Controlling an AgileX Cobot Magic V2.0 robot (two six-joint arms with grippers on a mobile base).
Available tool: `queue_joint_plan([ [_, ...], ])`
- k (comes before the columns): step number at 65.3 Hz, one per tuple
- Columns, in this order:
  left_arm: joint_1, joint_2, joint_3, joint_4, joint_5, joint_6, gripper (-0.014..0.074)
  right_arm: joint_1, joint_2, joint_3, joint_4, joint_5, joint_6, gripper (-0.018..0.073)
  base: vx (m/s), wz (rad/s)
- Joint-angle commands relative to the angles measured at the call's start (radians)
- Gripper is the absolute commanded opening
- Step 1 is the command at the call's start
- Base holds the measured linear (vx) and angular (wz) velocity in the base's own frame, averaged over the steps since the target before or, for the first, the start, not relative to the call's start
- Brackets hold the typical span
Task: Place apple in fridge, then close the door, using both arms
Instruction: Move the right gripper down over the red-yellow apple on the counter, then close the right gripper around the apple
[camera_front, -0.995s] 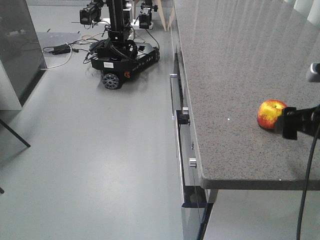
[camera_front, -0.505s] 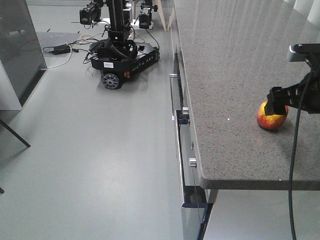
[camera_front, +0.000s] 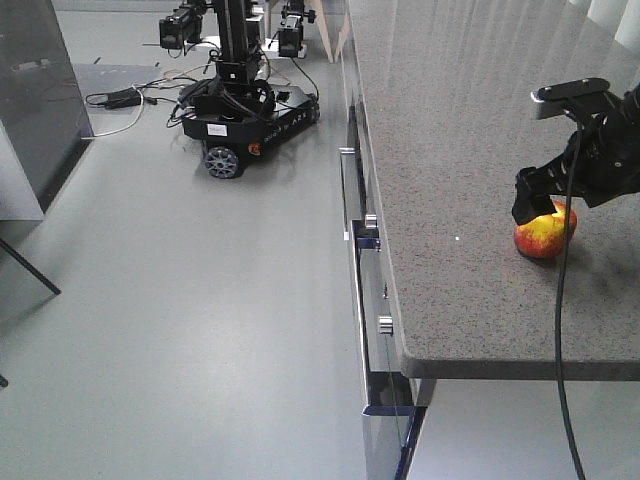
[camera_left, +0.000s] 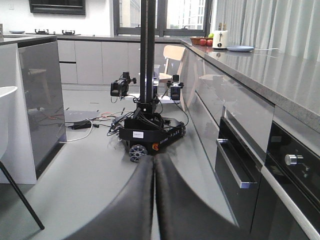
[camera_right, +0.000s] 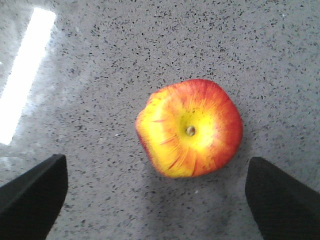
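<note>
R gripper (camera_right: 157, 192) spread wide over apple (camera_right: 189, 128), L gripper (camera_left: 154, 200) clenched empty; apple prob firm but slick, pinch widest sides.

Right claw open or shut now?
Open: the right claw has its fingers wide apart on either side of the apple, not touching it.

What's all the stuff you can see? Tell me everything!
countertop: one, speckled grey, right side
apple: one, red and yellow, on the countertop
oven front: one, black, under the countertop
wheeled robot: one, black, on the floor far off
cables: several, black and white, floor beside the wheeled robot
chair: one, beige, behind the wheeled robot
left pincer: one, black, shut, empty
right pincer: one, black, open, above the apple
</note>
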Motion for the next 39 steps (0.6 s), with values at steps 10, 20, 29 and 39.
queue_joint_plan([
  [10,-0.005,-0.015,0.028,-0.008,-0.077,-0.004,-0.0006,-0.006,0.06,-0.179,-0.053,0.093,-0.078,0.0687,0.0,0.0],
  [20,-0.005,-0.015,0.028,-0.008,-0.077,-0.004,-0.0006,-0.006,0.109,-0.224,-0.049,0.122,-0.137,0.0685,0.0,0.0],
  [29,-0.005,-0.015,0.028,-0.008,-0.077,-0.004,-0.0006,-0.006,0.14,-0.235,-0.062,0.111,-0.161,0.0681,0.0,0.0],
  [39,-0.005,-0.015,0.028,-0.008,-0.077,-0.004,-0.0006,-0.006,0.174,-0.236,-0.047,0.105,-0.185,0.0675,0.0,0.0],
])
